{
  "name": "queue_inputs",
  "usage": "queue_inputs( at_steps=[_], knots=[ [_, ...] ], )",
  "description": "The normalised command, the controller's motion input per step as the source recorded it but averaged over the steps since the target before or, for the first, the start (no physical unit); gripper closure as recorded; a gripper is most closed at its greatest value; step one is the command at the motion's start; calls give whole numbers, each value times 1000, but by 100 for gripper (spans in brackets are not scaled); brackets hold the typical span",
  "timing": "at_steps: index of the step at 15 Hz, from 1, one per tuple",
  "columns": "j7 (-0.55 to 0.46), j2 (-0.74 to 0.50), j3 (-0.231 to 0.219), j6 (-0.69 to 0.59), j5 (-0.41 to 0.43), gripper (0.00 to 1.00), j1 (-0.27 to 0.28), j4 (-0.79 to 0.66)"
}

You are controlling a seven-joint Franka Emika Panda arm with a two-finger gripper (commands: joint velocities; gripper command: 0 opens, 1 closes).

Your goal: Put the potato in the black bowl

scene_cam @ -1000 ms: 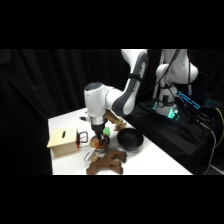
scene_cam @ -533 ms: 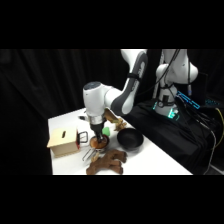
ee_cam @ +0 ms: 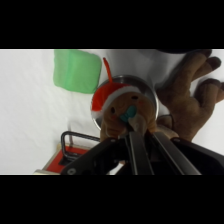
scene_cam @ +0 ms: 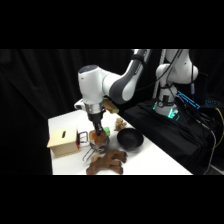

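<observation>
From my station the wrist view is filled by the potato (ee_cam: 120,112): a rounded, reddish-brown lump with a matte, slightly uneven skin, a red-and-white Santa hat along its upper left edge, and a small teal mark near its middle. It sits right at the tips of the gripper (ee_cam: 134,125), whose black fingers rise from the bottom edge and meet it closely; I read them as clamped on the potato. Behind the potato I see the curved, shiny rim of a small silver metal pot (ee_cam: 150,95), so the potato is at or just over its mouth; I cannot tell whether it rests inside. To the right lies a large dark brown lumpy thing (ee_cam: 192,97) with finger-like lobes and a soft, dull surface. A flat green block (ee_cam: 77,70) with rounded corners lies on the white table (ee_cam: 25,120). In the side view the gripper (scene_cam: 98,134) comes straight down near a pale wooden box (scene_cam: 64,141), with the black bowl (scene_cam: 129,139), round, deep and matte, just beside it and apart from the potato.
</observation>
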Motion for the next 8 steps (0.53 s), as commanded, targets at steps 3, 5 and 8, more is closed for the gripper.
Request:
queue_inputs(
  at_steps=[3,5,8],
  knots=[
    [240,-493,-45,-332,-167,94,100,-216],
    [283,-623,3,-239,-198,94,96,-436],
    [345,-727,65,-123,-245,94,91,-647]
  ],
)
